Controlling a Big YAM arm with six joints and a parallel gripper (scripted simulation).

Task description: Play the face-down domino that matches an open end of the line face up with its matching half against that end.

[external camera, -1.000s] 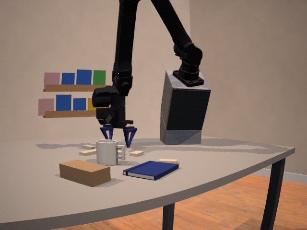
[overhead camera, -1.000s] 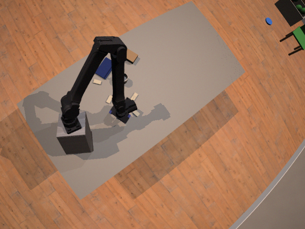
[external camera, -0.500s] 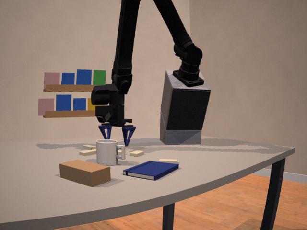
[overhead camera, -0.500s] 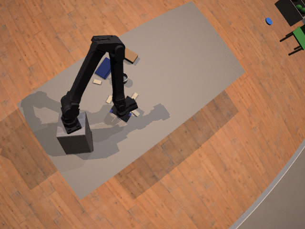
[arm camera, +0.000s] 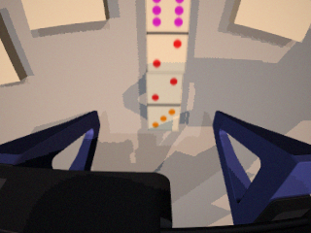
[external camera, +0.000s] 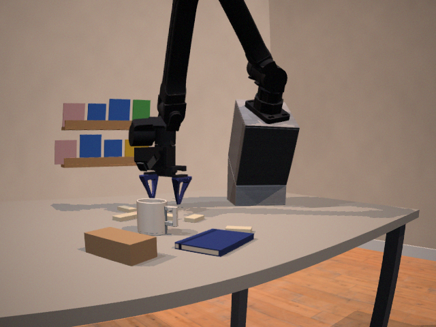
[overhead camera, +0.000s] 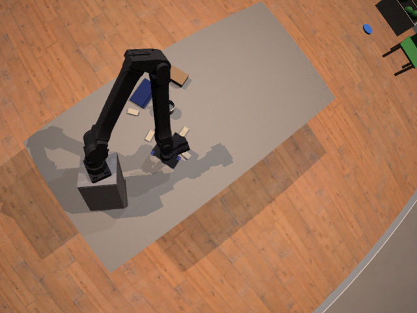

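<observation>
Pincer [arm camera: 155, 149]: spread wide, nothing between its fingers, hanging above the surface [external camera: 317, 225] and pointing down.

Line of dominoes [arm camera: 165, 46]: face up, straight ahead of the pincer, its long axis running directly away from it. Nearest open end shows three orange pips [arm camera: 163, 116], sitting just between and ahead of the fingers; then red twos, then purple pips further off. The far end runs out of the wrist view.

Face-down dominoes: one ahead and to the pincer's left [arm camera: 64, 0], one ahead and to its right [arm camera: 272, 8], a third at the far left edge [arm camera: 8, 58]. All lie flat, blank backs up, apart from the line. Which one carries the match cannot be told.

Turning point, as I judge it: a sideways shift to either blank tile comes first, then a turn of the wrist across its short sides.

Mug [external camera: 151, 216]: upright, beside the pincer in the exterior view; nothing visible inside.

Book [external camera: 214, 241], brown block [external camera: 120, 245]: further off, no containers.
</observation>
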